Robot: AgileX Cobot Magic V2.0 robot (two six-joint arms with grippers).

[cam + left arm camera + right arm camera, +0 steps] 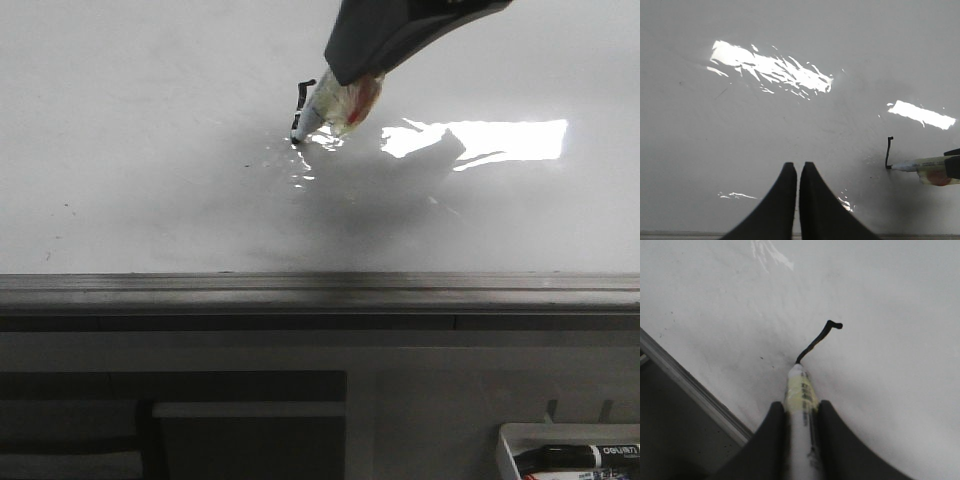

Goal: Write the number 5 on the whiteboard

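While our right gripper (801, 412) pinches the marker (799, 390), its tip touches the whiteboard (880, 300) just ahead, ending the 5's (817, 341) stem. We judge steady pressure necessary for the hook. Left gripper (798, 172): fingers pressed together, idle.

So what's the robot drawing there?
The right gripper holds a marker with its tip on the whiteboard. So far only a short black line with a little hook at one end is drawn, the start of the number 5. The left gripper is shut, empty, and hovers over the board.
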